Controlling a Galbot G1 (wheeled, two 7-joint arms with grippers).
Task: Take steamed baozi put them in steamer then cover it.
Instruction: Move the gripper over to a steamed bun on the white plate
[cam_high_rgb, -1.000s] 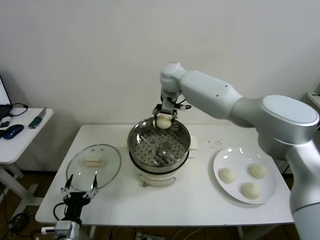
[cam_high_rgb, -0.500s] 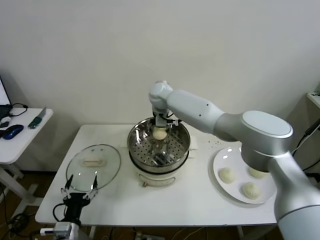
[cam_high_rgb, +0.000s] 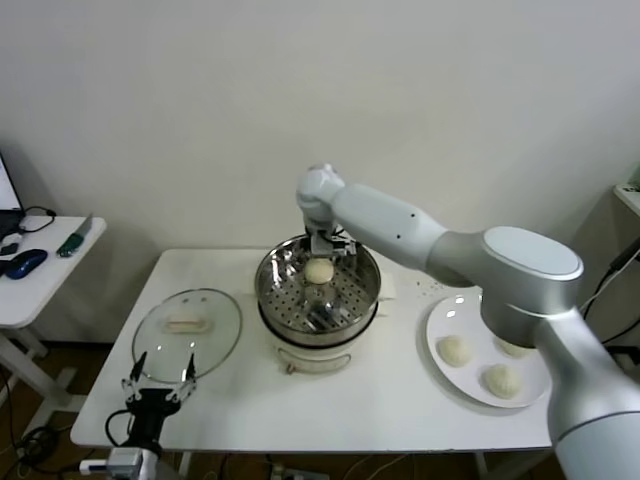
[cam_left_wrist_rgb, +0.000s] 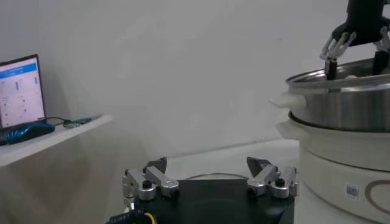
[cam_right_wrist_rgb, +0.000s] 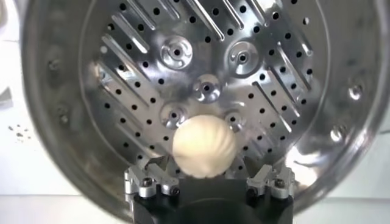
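Plain white wall behind, white rectangular table (cam_high_rgb: 400, 400) across the lower half of the head view. At frame centre, round shiny steel steamer basket (cam_high_rgb: 318, 290) with perforated bottom, atop a white electric pot base (cam_high_rgb: 312, 355). At right, flat white plate (cam_high_rgb: 437, 325) bearing three small cream-white domed buns (cam_high_rgb: 455, 350). At lower left, clear glass lid with metal rim and cream-white oblong handle (cam_high_rgb: 187, 330), flat on the table.

Right gripper (cam_right_wrist_rgb: 207, 182) just above the steamer's far inner edge, fingers (cam_right_wrist_rgb: 146, 180) spread wide on either side of a fourth cream-white pleated bun (cam_right_wrist_rgb: 204, 146), no longer pinching it. Bun apparently resting on the perforated floor toward the far side; contact hard to confirm.

Judged best for this release: lift straight up with fingers kept wide, clear of the bun and the steel wall, leaving room on the floor for three more.

Right arm stretched long from the right edge of frame toward the centre, wrist bent steeply down over the basket. Left gripper (cam_left_wrist_rgb: 210, 182) parked low at the lower left, just beside the lid's near rim, fingers wide apart and empty.
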